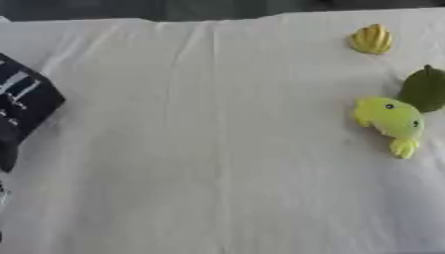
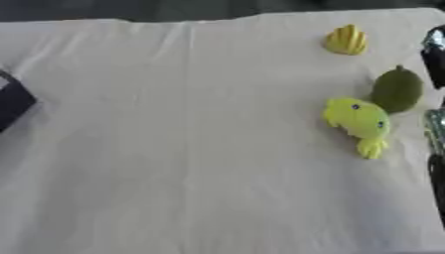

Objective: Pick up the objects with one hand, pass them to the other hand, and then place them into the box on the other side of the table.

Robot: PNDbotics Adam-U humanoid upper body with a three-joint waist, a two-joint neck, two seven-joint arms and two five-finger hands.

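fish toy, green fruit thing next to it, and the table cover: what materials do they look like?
Yellow-green fish toy: likely smooth moulded plastic or rubber; even colour, rounded form, painted eye.
Dark green fruit-shaped object: probably matte plastic or foam; dull surface, no glare.
White table cover: looks like thin cloth or a paper sheet; long creases and soft wrinkles, matte.

Yellow-green fish toy touches dark green fruit; yellow ridged toy well apart.

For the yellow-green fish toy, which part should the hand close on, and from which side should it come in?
Probably grip the fish toy across its broad rounded body, not the stubby part pointing toward the table's near edge. Come from above and the robot's right, fingers spanning the width. Its far right side sits against the dark green fruit, so close lower down the body, where both flanks look free.
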